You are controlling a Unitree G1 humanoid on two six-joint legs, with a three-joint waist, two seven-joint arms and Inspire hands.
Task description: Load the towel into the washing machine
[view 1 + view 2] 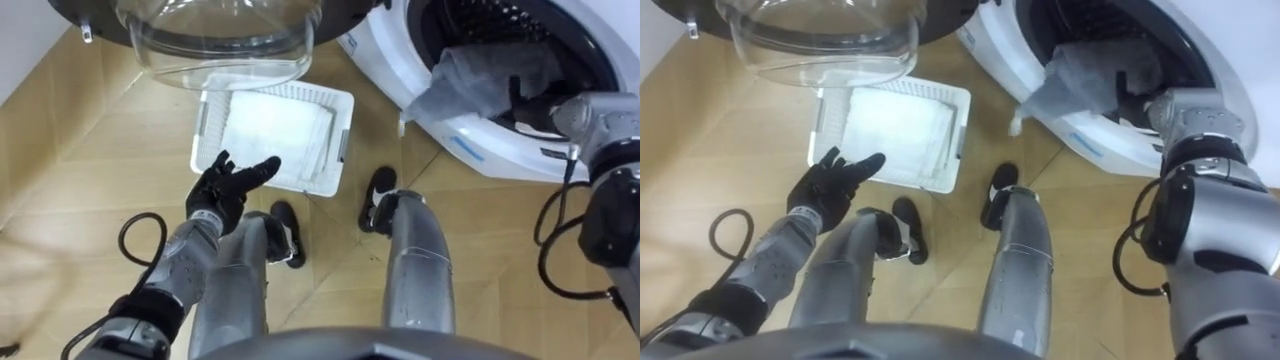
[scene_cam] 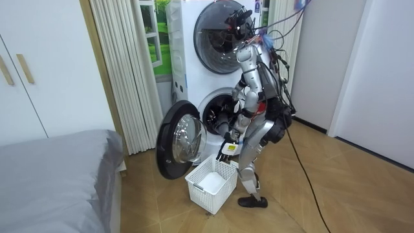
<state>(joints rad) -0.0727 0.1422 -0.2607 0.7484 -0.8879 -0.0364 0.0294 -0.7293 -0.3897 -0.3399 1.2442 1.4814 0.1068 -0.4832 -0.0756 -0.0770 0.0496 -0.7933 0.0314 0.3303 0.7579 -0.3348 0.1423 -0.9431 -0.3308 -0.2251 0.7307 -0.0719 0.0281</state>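
Note:
A grey towel (image 1: 478, 80) lies bunched in the mouth of the lower washing machine's drum (image 1: 560, 45), one corner hanging over the white rim (image 1: 470, 135). My right hand (image 1: 520, 105) reaches into the drum right beside the towel, against its right edge; the towel hides its grip. My left hand (image 1: 230, 188), in a black glove, hovers open above the near edge of a white laundry basket (image 1: 345, 125) on the floor. A folded white towel (image 1: 275, 135) lies inside that basket.
The machine's round door (image 1: 215, 40) stands swung open over the basket's far side. In the room view I stand bent toward the lower drum (image 2: 218, 111), the basket (image 2: 210, 184) at my feet, a bed (image 2: 58, 175) and a curtain (image 2: 123, 71) on the room view's left.

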